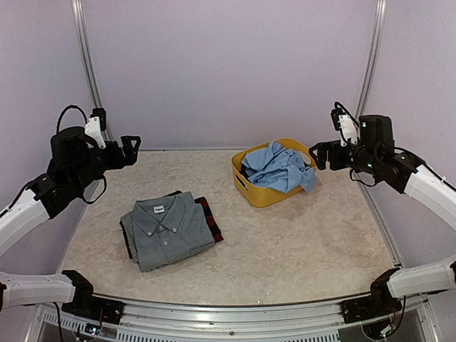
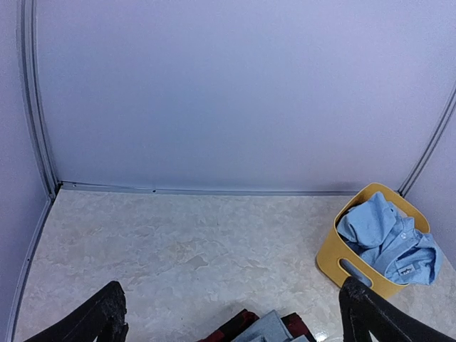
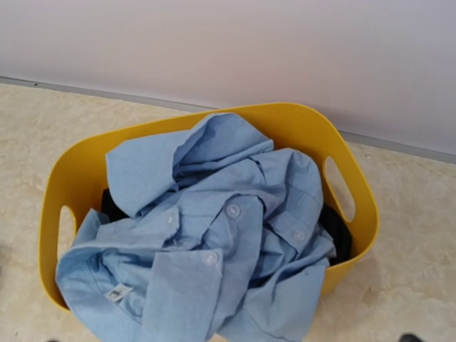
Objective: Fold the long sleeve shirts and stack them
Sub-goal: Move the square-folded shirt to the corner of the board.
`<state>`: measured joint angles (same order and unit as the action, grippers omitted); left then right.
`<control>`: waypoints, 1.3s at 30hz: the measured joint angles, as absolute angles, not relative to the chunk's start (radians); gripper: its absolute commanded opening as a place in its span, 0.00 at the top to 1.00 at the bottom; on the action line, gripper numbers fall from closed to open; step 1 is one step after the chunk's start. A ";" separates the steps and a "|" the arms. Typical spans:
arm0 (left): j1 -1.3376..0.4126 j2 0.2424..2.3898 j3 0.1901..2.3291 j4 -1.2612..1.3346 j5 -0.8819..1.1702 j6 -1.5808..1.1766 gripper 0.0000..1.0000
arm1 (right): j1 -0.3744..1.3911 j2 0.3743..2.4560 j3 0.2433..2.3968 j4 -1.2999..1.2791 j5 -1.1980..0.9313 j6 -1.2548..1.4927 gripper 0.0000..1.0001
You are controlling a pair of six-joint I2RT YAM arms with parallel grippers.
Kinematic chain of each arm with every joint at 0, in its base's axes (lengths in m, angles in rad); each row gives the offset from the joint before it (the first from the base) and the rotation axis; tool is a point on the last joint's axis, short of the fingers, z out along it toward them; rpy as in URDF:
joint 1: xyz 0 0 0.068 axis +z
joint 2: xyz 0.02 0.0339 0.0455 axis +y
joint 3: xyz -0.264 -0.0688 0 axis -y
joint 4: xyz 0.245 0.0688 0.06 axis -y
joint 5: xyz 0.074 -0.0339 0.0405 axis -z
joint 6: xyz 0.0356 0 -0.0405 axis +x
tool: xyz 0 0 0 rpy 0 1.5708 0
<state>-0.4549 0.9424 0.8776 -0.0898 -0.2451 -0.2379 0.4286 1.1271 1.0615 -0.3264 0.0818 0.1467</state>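
2 shirts lie folded, grey shirt over plaid shirt, left of the basket holding the crumpled blue shirt; with left gripper and right gripper wide open and empty, a snagged sleeve could tip the basket.

A yellow plastic basket stands on the far right part of the pale, marbled table, close to the plain lilac back wall. It has an oval handle slot in each short end. Thin metal posts run up the wall at left and right. A ridged metal rail lines the near edge.
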 measured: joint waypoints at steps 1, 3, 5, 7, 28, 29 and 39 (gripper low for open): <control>-0.455 0.942 0.878 -0.092 -0.245 -0.238 0.01 | 0.429 1.127 1.059 -0.322 0.081 0.146 0.00; -0.455 0.942 0.878 -0.094 -0.245 -0.238 0.01 | 0.429 1.127 1.055 -0.318 0.078 0.146 0.01; -0.455 0.943 0.878 -0.095 -0.245 -0.238 0.01 | 0.429 1.127 1.050 -0.316 0.075 0.147 0.00; -0.455 0.944 0.878 -0.095 -0.245 -0.238 0.01 | 0.429 1.127 1.048 -0.316 0.073 0.146 0.01; -1.045 1.250 0.913 -0.355 -0.351 -0.120 0.01 | 0.429 1.154 1.048 -0.355 0.043 0.148 0.01; -1.078 1.281 0.913 -0.391 -0.352 -0.122 0.01 | 0.429 1.156 1.048 -0.354 0.037 0.150 0.01; -1.177 1.560 1.004 -0.649 -0.430 -0.115 0.01 | 0.429 1.182 1.016 -0.347 -0.023 0.170 0.00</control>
<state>-1.1774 1.5604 1.0042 -0.6491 -0.4305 -0.1154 0.4286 1.1824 1.0157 -0.3470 -0.0235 0.1696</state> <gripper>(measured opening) 0.990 0.995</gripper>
